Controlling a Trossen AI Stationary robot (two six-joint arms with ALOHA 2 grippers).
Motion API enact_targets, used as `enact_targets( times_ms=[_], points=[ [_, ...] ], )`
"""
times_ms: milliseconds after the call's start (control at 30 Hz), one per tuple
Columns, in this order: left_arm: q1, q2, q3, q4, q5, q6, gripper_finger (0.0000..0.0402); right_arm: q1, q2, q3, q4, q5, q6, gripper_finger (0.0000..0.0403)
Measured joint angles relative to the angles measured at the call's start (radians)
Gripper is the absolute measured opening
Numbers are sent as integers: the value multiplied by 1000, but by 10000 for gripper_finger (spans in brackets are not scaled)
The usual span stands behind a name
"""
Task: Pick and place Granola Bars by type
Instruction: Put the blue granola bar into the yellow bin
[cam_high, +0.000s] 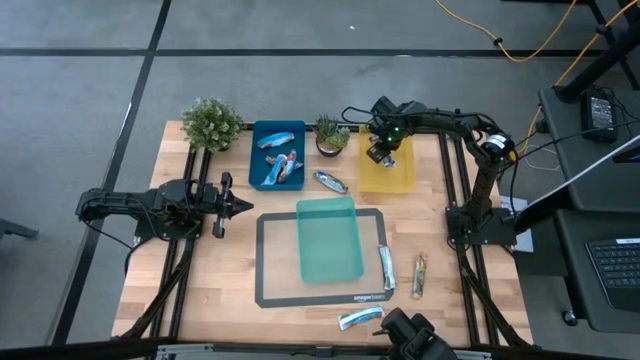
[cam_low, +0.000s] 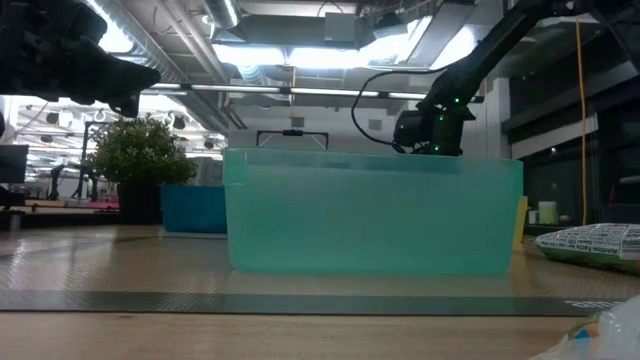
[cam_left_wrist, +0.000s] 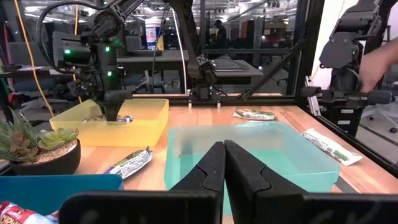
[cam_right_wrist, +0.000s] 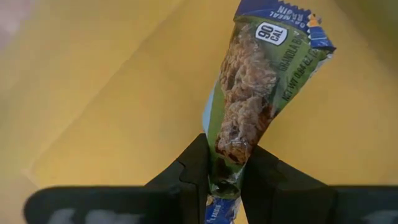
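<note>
While three trays sit on the table, a blue tray (cam_high: 256, 135), a yellow tray (cam_high: 404, 178) and a teal tray (cam_high: 330, 238), the loose granola bars (cam_high: 330, 181) number four on the wood: one between blue and yellow trays, two right of the teal tray, one at the near edge. The blue tray holds perhaps three bars, though they overlap too much to be sure. Two potted plants (cam_high: 212, 122) stand at the far edge. The right gripper (cam_right_wrist: 222, 169) hangs over the yellow tray, fingers pinched on one end of a green-and-blue granola bar (cam_right_wrist: 258, 87). The left gripper (cam_left_wrist: 224, 163) waits at the table's left side, fingers together, holding nothing.
</note>
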Motion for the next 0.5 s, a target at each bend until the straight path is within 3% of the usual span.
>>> enact_targets(
  times_ms=[100,367,500],
  points=[
    [0,0,0,0,0,0,5,0,0,0,0,-8,0,105],
    [0,0,0,0,0,0,6,0,-1,0,-14,-2,15,223],
    [0,0,0,0,0,0,2,0,-27,0,-30,1,32,250]
  ],
)
